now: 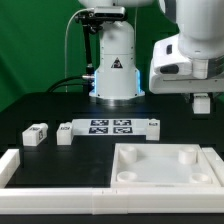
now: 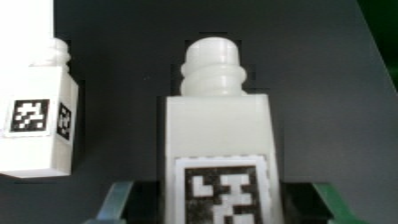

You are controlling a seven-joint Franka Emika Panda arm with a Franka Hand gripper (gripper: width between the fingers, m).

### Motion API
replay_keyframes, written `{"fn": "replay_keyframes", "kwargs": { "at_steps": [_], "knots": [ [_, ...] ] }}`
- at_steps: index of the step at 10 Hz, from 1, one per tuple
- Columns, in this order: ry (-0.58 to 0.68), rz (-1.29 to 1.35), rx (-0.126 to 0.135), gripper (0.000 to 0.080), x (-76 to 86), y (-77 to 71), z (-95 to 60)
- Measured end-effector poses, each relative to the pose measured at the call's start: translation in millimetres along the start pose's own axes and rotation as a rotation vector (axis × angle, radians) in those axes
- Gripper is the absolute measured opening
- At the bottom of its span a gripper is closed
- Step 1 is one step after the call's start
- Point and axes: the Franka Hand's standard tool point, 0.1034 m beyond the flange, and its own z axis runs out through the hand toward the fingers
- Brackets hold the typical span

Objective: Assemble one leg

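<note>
My wrist view shows the gripper (image 2: 221, 195) spread either side of a leg (image 2: 219, 120); exterior: black table (image 1: 50, 110), panel (image 1: 150, 168) at five o'clock.

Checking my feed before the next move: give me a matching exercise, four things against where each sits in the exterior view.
Things:
1 panel
2 marker board
3 pincer
4 leftmost leg

Places:
A high on the exterior view's right
B low on the exterior view's right, nearest the camera
C centre of the view
D far on the exterior view's left

Pairs: 1-B, 2-C, 3-A, 4-D
</note>
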Motion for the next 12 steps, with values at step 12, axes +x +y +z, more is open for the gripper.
{"fn": "replay_keyframes", "kwargs": {
  "at_steps": [12],
  "knots": [
    [1.159, -0.184, 0.103, 0.0290, 67.4, 0.2, -103.5]
  ]
}}
